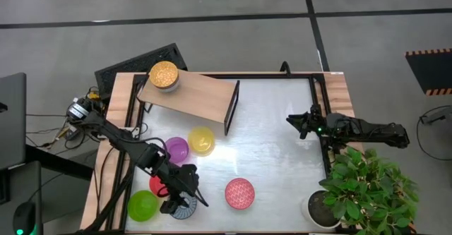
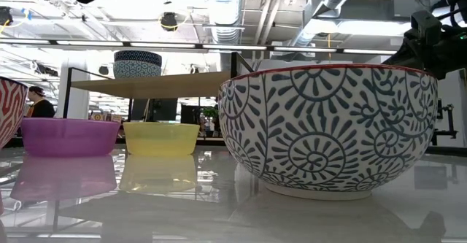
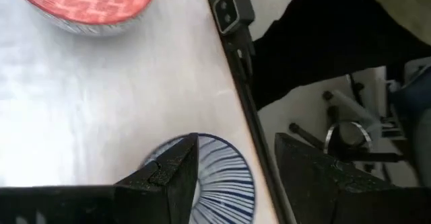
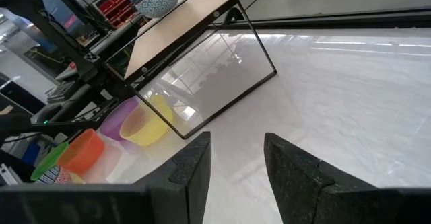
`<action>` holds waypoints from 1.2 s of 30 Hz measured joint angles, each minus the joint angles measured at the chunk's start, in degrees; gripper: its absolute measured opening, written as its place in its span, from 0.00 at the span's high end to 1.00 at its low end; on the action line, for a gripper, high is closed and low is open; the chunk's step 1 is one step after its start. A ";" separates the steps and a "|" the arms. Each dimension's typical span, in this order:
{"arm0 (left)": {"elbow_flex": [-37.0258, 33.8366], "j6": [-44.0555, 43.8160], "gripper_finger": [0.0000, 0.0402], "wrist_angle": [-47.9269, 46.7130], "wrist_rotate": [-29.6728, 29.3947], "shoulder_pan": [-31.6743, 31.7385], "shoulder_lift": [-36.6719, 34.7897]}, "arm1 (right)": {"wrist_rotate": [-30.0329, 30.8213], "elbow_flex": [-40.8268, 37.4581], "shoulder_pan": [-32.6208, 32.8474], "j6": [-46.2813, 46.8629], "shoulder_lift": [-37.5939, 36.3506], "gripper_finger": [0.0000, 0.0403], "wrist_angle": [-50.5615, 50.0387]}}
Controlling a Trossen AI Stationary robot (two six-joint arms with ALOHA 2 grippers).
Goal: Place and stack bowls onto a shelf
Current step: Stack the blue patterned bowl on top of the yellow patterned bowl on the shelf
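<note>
Nearest: we see the blue-grey bowl (image 2: 328, 130) under the left tool (image 1: 182, 190), fingers apart.
Surface (image 1: 275, 157): silvery; purple bowl (image 1: 176, 149), yellow bowl (image 1: 201, 140) near the shelf (image 1: 194, 92).
Right tool (image 4: 236, 158): parted, empty.

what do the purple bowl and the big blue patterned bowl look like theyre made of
Purple bowl: likely translucent plastic, since light glows through its thin wall. Blue patterned bowl: probably glazed ceramic, with an opaque thick wall, printed radial motifs and a glossy sheen. Neither is certain from looks alone.

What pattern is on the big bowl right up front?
Blue-grey swirly circles on white, on the patterned bowl. Best seen in the low view.
</note>
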 joint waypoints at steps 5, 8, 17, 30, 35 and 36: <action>0.00 1.14 0.56 -3.74 -1.67 -0.02 0.11 | 0.00 0.00 -0.01 0.00 0.00 0.59 0.00; 0.00 1.18 0.56 -6.44 -4.03 -0.04 0.11 | 0.00 0.00 0.00 0.00 0.00 0.59 0.00; 0.00 1.20 0.56 -9.77 -7.37 -0.20 0.11 | 0.00 -0.01 0.01 0.00 0.00 0.59 -0.01; -4.25 -2.96 0.56 -9.95 -9.05 -1.60 0.20 | 0.00 -0.02 0.00 -0.02 0.00 0.59 -0.02; -4.76 -4.04 0.56 -9.97 -9.97 -1.64 0.20 | 0.00 -0.02 0.01 0.00 0.00 0.59 0.00; -4.76 -4.61 0.56 -9.67 -9.97 -1.64 0.20 | 0.00 -0.02 0.00 0.00 0.00 0.59 0.00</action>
